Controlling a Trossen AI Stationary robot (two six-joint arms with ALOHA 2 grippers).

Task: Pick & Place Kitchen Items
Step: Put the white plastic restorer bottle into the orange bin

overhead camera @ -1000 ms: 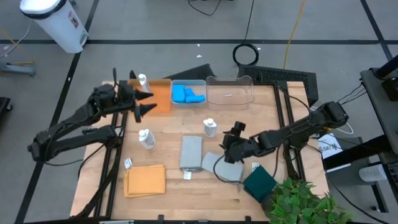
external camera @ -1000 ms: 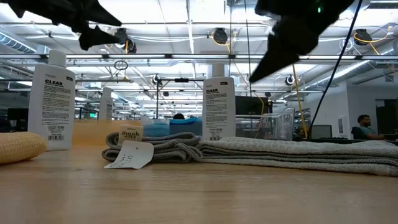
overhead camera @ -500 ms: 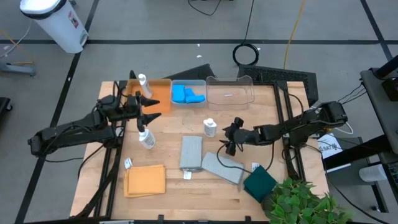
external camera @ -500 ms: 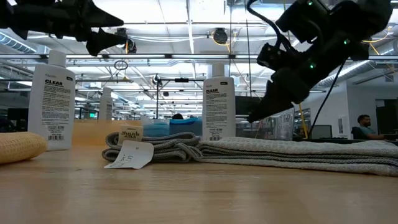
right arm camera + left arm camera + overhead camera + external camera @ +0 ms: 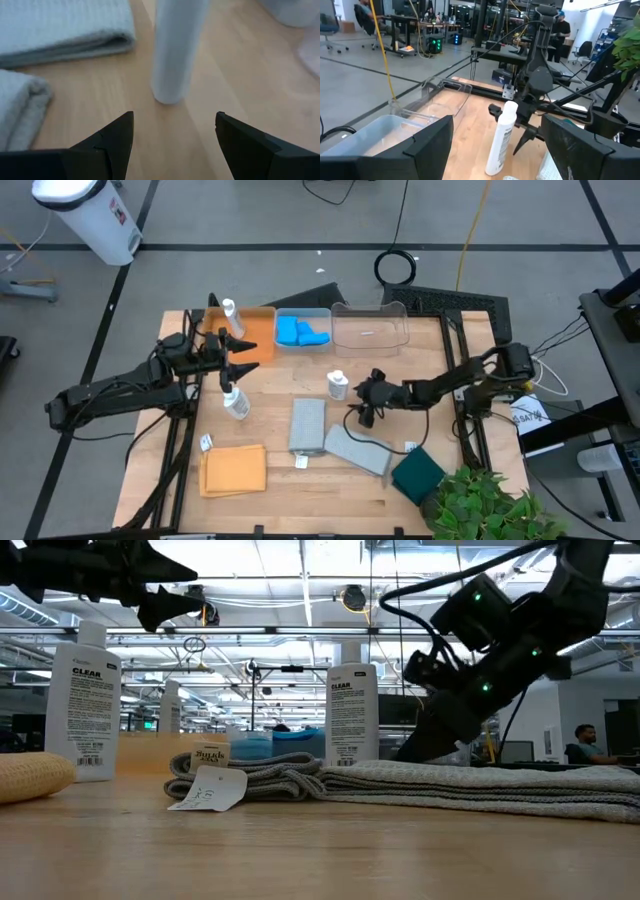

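High view: the left arm reaches in from the worktop's (image 5: 270,490) left edge, its left end effector (image 5: 236,356) spread and empty, poised above a white bottle (image 5: 237,402) and just beside the orange tray (image 5: 262,340), where a second bottle (image 5: 230,310) stands. The right arm stretches low from the right edge; the right end effector (image 5: 366,402) is parted, empty, close beside a third bottle (image 5: 338,385). Blue sponges (image 5: 300,333) lie in a clear bin (image 5: 318,313); grey cloths (image 5: 308,425), an orange cloth (image 5: 234,470) and a dark green cloth (image 5: 417,473) lie flat.

Low view: the right end effector (image 5: 425,735) slopes down behind the grey cloths (image 5: 450,785).

Left wrist view: open fingers (image 5: 427,142) frame the upright third bottle (image 5: 502,137).

Right wrist view: parted fingers (image 5: 117,137) flank the third bottle's (image 5: 176,50) base without touching.
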